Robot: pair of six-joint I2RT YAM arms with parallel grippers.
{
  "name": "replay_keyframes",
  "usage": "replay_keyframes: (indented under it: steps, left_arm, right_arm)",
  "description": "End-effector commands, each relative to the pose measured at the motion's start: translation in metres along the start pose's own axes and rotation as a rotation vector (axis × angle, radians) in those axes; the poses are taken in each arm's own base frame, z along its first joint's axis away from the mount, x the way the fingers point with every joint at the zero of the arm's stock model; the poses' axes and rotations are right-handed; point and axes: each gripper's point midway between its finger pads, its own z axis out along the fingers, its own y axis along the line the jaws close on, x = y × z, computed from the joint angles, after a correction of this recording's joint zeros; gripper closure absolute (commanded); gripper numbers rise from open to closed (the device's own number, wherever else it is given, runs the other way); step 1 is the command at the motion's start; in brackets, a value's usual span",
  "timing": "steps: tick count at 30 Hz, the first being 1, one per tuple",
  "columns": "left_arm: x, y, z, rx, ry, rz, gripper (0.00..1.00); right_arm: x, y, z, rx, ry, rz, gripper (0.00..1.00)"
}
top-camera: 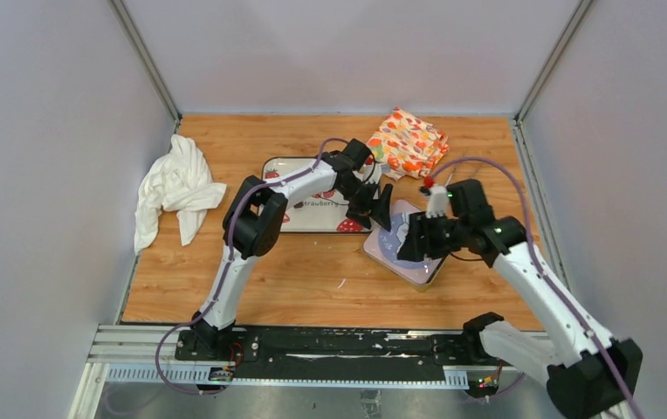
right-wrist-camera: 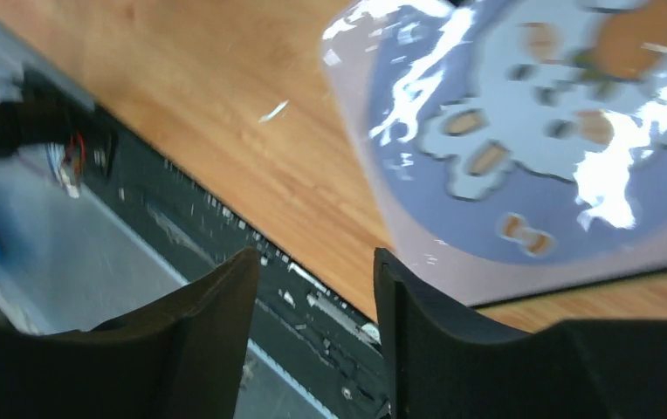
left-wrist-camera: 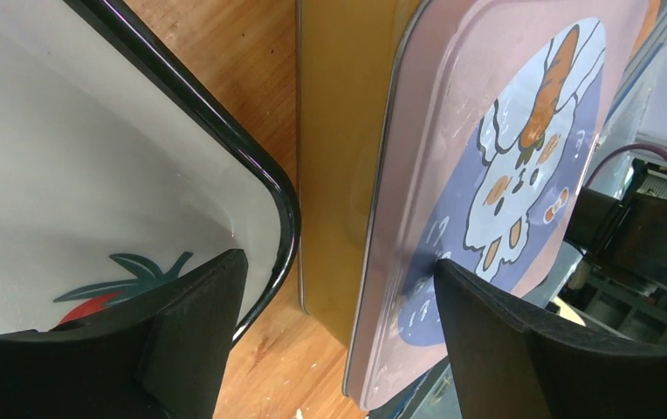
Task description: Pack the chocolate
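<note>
- left gripper is spread wide and holds nothing. it sits low between the tray corner and the tin, and the lid edge runs up between its fingers. i can't tell if it's touching.
- right gripper is also apart and empty, above the tin, just at 4 o'clock of the left one.
- chocolate: i see none in any view. the left arm hides part of the tray and the lid covers the tin.
- handling, my guess: the pieces would be light and easily dented or smeared. i'd pinch them softly across flat sides, one at a time.
- the lid looks stiff, glossy and likely slippery. i'd take it by the rim on a long edge, not the printed face.
- cloth lies at 9 o'clock of the tray and a patterned bundle at 12 o'clock of the tin, both apart from the grippers.
</note>
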Motion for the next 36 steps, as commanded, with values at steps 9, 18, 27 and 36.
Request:
replay_keyframes:
  steps: [9,18,27,36]
  left_arm:
    - [-0.001,0.001,0.006,-0.002,0.013,-0.010,0.17]
    - [-0.001,0.000,0.003,-0.005,0.012,-0.005,0.17]
    - [-0.003,-0.003,-0.001,-0.013,0.024,0.030,0.17]
    - [-0.010,-0.013,-0.013,-0.012,0.008,0.069,0.15]
  right_arm:
    - [0.042,0.063,0.071,-0.057,0.334,-0.437,0.68]
    - [0.071,0.023,0.100,0.104,0.390,-0.450,0.78]
    - [0.069,0.002,0.103,0.220,0.380,-0.438,0.82]
    - [0.064,0.032,0.096,0.073,0.341,-0.439,0.79]
